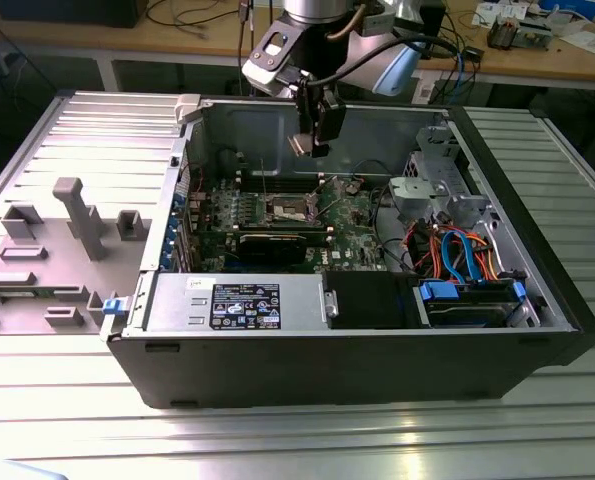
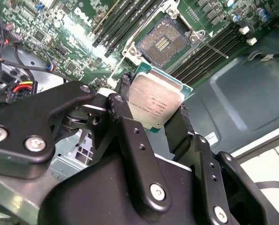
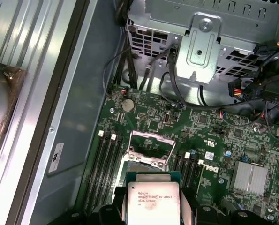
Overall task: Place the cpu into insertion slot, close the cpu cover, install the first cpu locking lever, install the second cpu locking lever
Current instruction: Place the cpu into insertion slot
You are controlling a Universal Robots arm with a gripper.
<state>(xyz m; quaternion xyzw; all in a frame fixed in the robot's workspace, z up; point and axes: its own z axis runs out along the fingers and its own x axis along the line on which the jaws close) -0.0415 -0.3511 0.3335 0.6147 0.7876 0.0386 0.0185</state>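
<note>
My gripper (image 1: 312,140) hangs above the open computer case (image 1: 277,375), shut on the cpu (image 1: 300,146). In both wrist views the cpu (image 2: 155,104) (image 3: 152,199) is a silver-topped square chip with a green edge, clamped between the two black fingers (image 2: 125,110). Below it on the green motherboard lies the insertion slot (image 2: 162,41) (image 1: 289,207), its dark centre bare inside a shiny rim. The cpu cover (image 3: 149,149) stands open as a thin silver frame beyond the chip. A thin locking lever (image 2: 215,48) sticks out beside the socket.
Black memory slots (image 2: 205,54) flank the socket on both sides. A metal drive cage (image 1: 432,190) with orange and blue cables (image 1: 462,250) fills the case at the exterior view's right. The power supply (image 1: 239,303) sits along the near wall. A grey fixture (image 1: 77,225) stands outside on the left.
</note>
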